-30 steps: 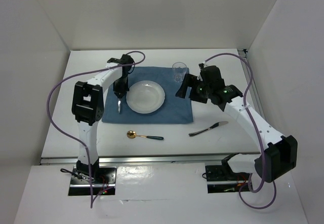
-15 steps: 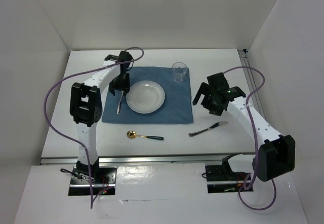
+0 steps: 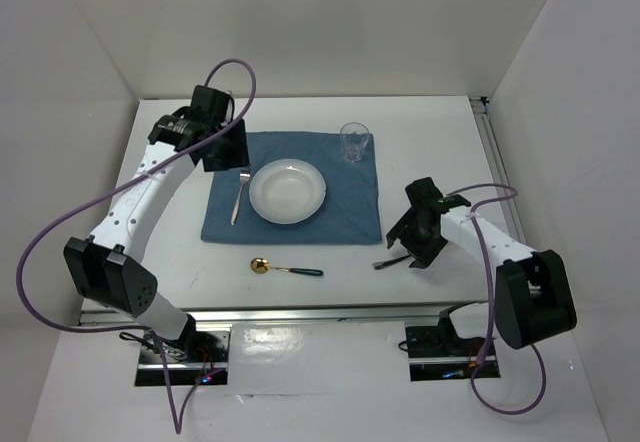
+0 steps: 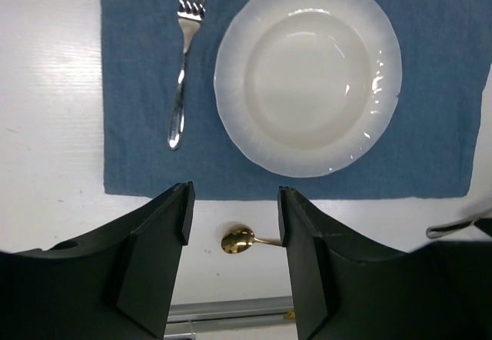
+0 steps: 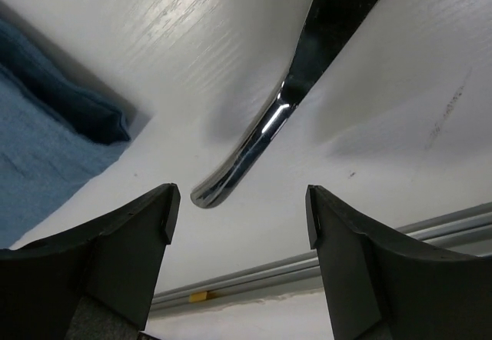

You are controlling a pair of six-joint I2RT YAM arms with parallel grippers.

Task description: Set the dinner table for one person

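Beneath the right claw (image 5: pixel 241 201), the knife (image 5: pixel 265 132) has its blade partly out of view.

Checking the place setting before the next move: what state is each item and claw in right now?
plate, empty, on the blue mat.
fork, flat on the mat, left of the plate.
glass, upright, at the mat's far right corner.
spoon, flat on the dinner table, off the mat.
knife, flat on the table, under the right claw.
left claw, open, empty.
right claw, open, empty.
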